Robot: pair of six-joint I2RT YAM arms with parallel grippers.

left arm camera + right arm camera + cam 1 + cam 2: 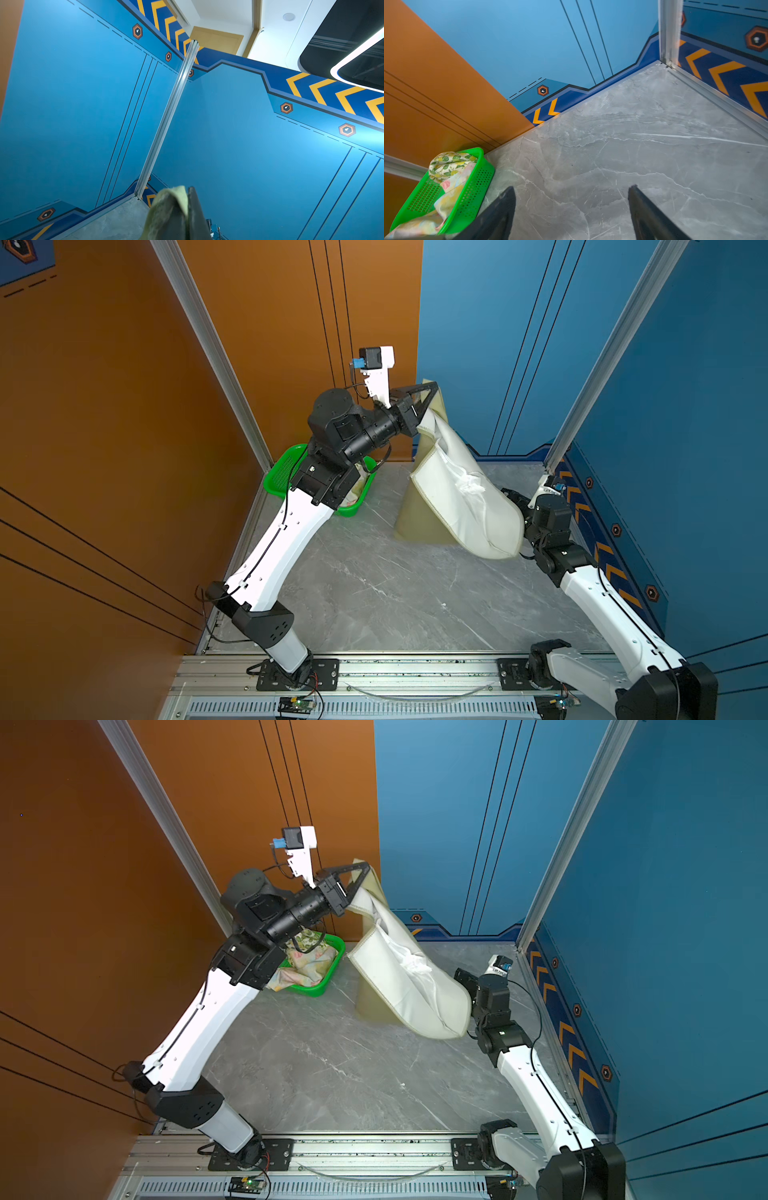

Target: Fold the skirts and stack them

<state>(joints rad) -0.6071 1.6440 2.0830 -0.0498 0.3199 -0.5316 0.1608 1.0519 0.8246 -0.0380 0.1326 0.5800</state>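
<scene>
Left hand (pixel 433 386) lifts the olive-green skirt (pixel 415 522); 2 other skirts lie in the green basket (pixel 282 472).
In both top views the left hand, clenched on a skirt corner, holds it high near the back wall, pale lining facing out and lower edge hanging clear of the grey surface (pixel 374 593). In the left wrist view, olive cloth is pinched between the fingers (pixel 194 207). In the right wrist view, the right hand (pixel 571 193) is released and empty above the surface, and the lemon skirt (pixel 448 162) and floral skirt (pixel 446 199) fill the basket.
</scene>
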